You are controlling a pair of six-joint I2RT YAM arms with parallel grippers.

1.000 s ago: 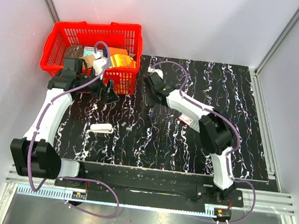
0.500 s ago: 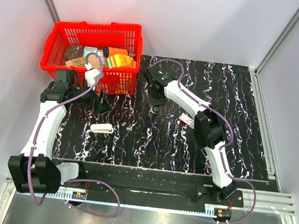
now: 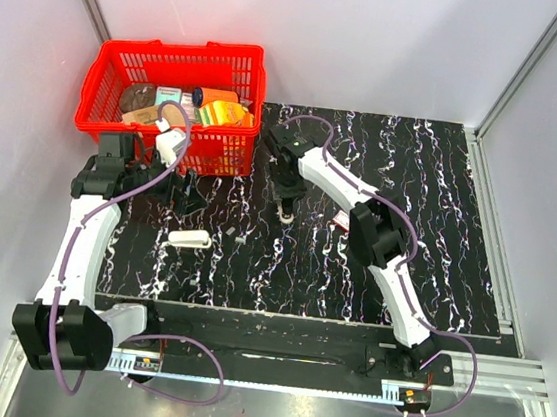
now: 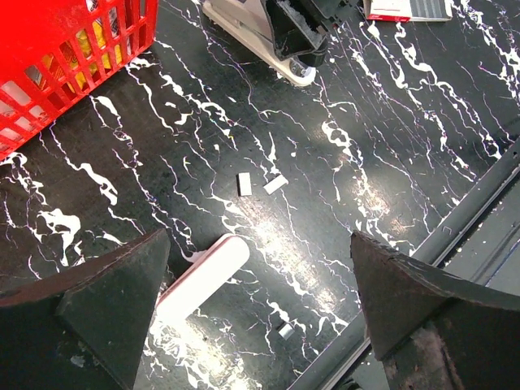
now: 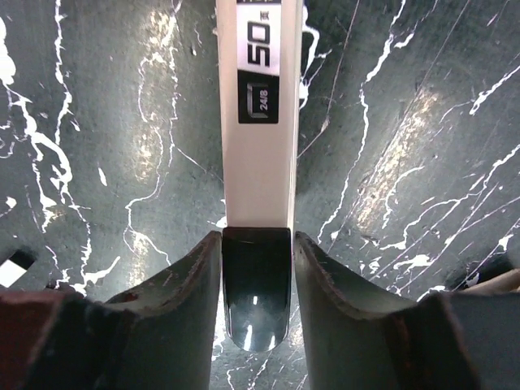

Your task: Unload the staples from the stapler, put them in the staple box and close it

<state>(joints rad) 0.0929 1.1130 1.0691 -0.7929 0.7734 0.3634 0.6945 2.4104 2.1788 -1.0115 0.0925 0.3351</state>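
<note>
On the black marbled mat [image 4: 390, 146], just in front of the red basket [image 4: 49, 73] and near its right corner, the stapler [image 5: 258, 162] lies flat under your right gripper [image 5: 257, 244]. The wrist view shows its pale labelled body running away from the camera, with its dark end sitting between the two fingers. The fingers stand narrow, right against that end on either side, but I cannot tell whether they are pinching it or only bracketing it. Your left gripper [image 4: 260, 240] hangs wide open and empty over the mat's near-left part, well apart from the stapler. Below it you can see two short staple bits [image 4: 244, 184] lying side by side, and another lies nearer the mat's front edge. A white oblong piece [image 4: 203, 276] lies beside them, and I cannot say what it is. A red-and-white box [image 4: 406, 8] sits further right. Those loose bits suggest to me that part of the load is already out. No view shows the staple channel itself, though, so you cannot yet count it as empty. As I judge it, you have to expose the channel, clear any strip left inside and set the stapler down.
</note>
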